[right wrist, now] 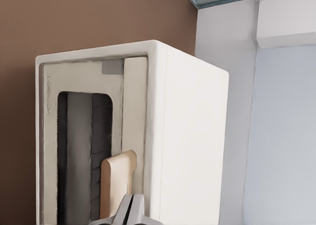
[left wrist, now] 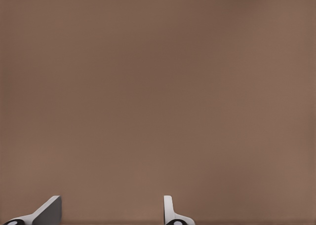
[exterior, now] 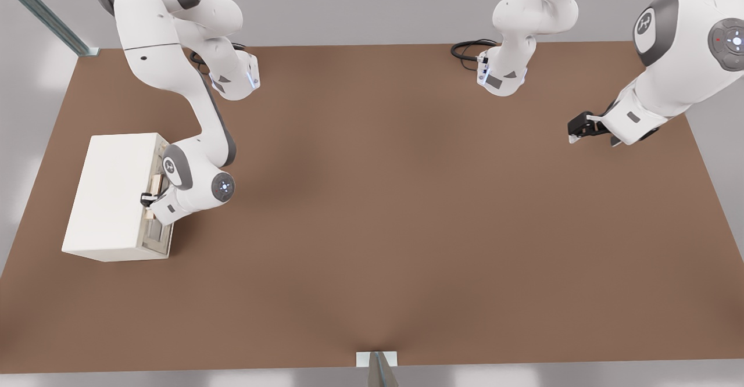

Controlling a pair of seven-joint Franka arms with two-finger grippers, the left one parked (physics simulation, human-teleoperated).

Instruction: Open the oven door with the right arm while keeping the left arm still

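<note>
In the right wrist view the end effector (right wrist: 130, 210) sits closest to the lens, its two pale fingertips (right wrist: 123, 209) pressed together with only a thin seam between them, right against the tan bar handle (right wrist: 117, 185) of the oven door (right wrist: 94, 136); whether any part of the handle is pinched between them cannot be told. The door lies flush in its cream frame, its greyish window (right wrist: 84, 156) dark beside the handle. From the front view, the cream box oven (exterior: 113, 195) stands on the brown table (exterior: 407, 230) near the table's edge at the front view's left, with the door (exterior: 158, 224) facing the front view's right. The right arm (exterior: 197, 160) bends down from above and crowds that face, its wrist and a lit joint cap (exterior: 223, 187) covering much of the door, so the end effector (exterior: 147, 199) shows only as a small black piece at the handle (exterior: 154, 186). Black cables (exterior: 468, 49) coil at the far table edge. A grey metal rail (exterior: 40, 9) slants across the corner at the front view's upper left, and a small white bracket (exterior: 376, 359) sits at the table's near edge.
</note>
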